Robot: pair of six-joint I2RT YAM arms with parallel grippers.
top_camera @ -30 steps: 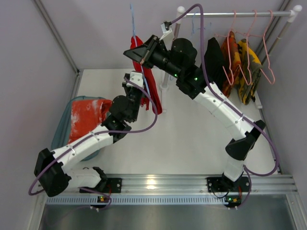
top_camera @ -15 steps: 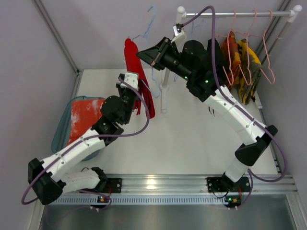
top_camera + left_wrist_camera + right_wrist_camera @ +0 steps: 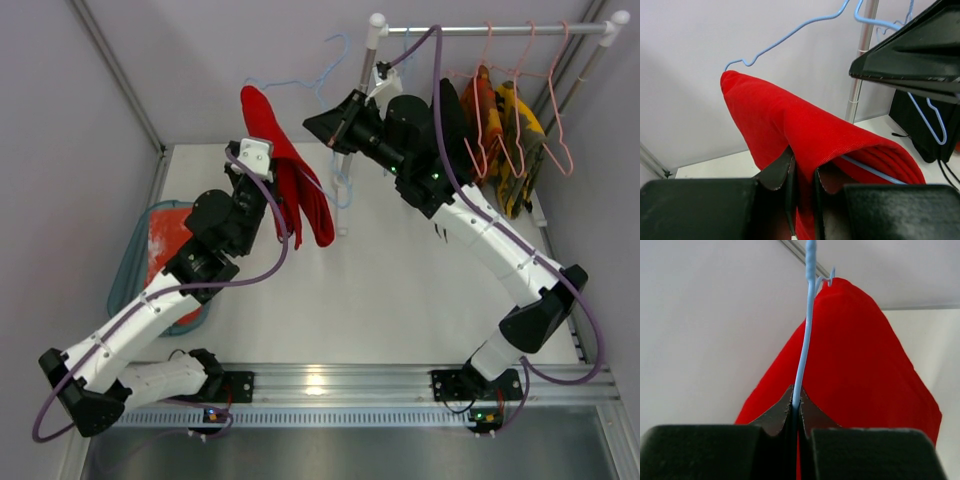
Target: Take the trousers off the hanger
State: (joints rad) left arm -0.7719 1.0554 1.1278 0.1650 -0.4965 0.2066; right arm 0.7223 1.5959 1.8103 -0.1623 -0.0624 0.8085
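I'm clamping the right claw [image 3: 796, 402] on the hanger [image 3: 806, 330], the left claw [image 3: 803, 172] on the trousers [image 3: 790, 120]; pulling apart steadily should free them.

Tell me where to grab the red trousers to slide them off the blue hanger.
Grip the doubled cloth of the red trousers just under the fold, coming from the left, as the left claw does. They drape over the blue hanger wire, which the right claw pinches, so the hanging layers probably slide off.
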